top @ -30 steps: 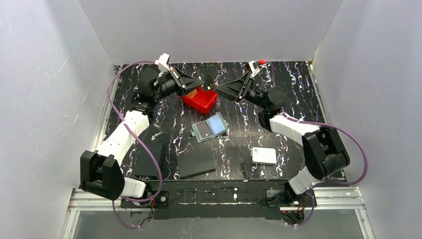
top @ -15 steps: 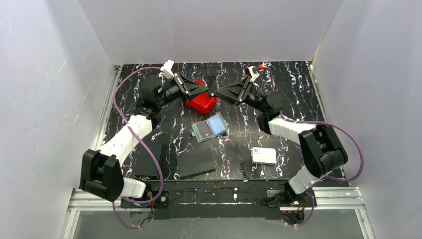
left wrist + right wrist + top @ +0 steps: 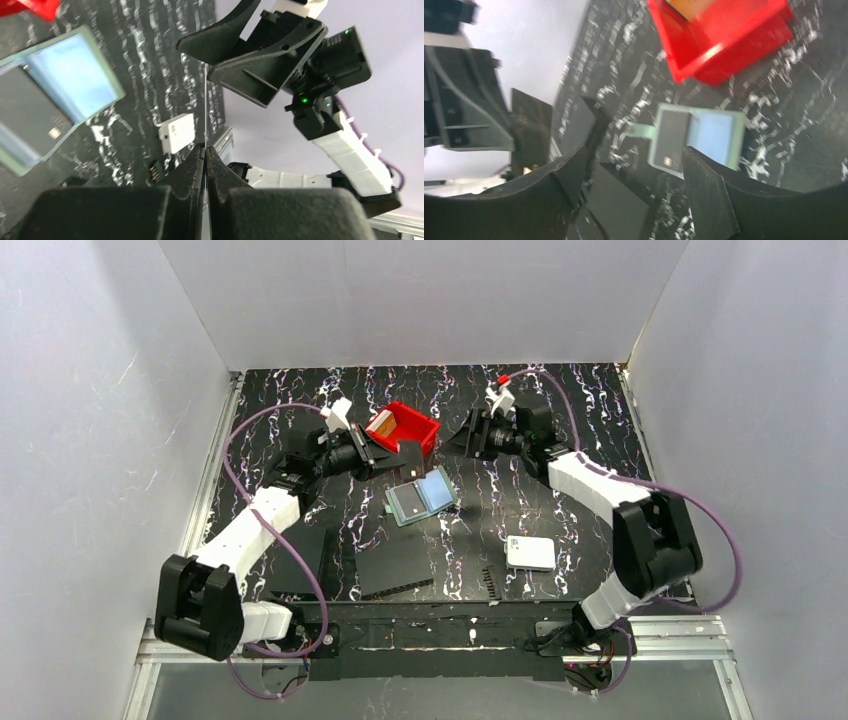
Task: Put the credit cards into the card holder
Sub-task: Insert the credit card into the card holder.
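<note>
left gripper (image 3: 205, 149) pinched shut on a thin dark card (image 3: 205, 105), edge-on; right gripper (image 3: 634, 152) wide open, empty. open grey-green folding card holder (image 3: 422, 496) lies on the black marbled surface (image 3: 560, 420) just beside the left gripper.

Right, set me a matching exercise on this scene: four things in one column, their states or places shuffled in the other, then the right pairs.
Column one:
1 red bin
2 card holder
3 white rounded box
4 right gripper

Column two:
A jaws apart, nothing between them
B lies unfolded, pockets facing up
C has an orange card in it
D lies nearest the right arm's base

Pairs: 1-C, 2-B, 3-D, 4-A
</note>
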`<state>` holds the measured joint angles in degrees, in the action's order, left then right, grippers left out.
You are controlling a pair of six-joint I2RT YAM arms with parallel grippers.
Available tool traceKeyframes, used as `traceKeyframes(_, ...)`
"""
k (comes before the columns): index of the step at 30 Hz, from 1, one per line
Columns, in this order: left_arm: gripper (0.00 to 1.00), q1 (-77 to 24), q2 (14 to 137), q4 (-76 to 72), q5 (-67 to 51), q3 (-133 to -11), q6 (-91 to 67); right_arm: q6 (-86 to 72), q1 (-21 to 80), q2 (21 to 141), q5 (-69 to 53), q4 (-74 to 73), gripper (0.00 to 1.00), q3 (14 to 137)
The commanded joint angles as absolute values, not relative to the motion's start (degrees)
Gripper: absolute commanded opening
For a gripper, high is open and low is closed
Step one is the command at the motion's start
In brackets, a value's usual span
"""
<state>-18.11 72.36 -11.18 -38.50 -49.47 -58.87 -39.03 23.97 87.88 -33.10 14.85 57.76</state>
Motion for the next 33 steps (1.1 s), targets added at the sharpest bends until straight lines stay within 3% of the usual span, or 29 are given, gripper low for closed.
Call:
traceKeyframes(1,0.0,-17.7,75.6,-3.8,-41.5,-47.4,-52.3,-28.0,23.8,95.4,-36.7,4.0,0.77,60.4)
traceKeyframes(5,0.0,-17.6,78.2,-4.9,-40.6,-45.6,-50.8,-29.2,23.8,101.8,-38.8,7.8,0.55,59.3)
traceKeyframes(13,0.0,-17.6,88.4,-10.3,-42.8,-44.2,-51.2,-26.5,23.2,110.3,-39.4,9.2,0.56,60.2)
traceKeyframes(23,0.0,-17.6,95.1,-10.8,-42.9,-45.5,-48.8,-25.8,22.0,111.9,-40.0,10.6,0.53,58.6)
traceKeyframes(33,0.0,-17.7,101.9,-12.7,-41.4,-48.2,-48.9,-27.4,22.0,114.9,-42.3,13.2,0.43,58.6)
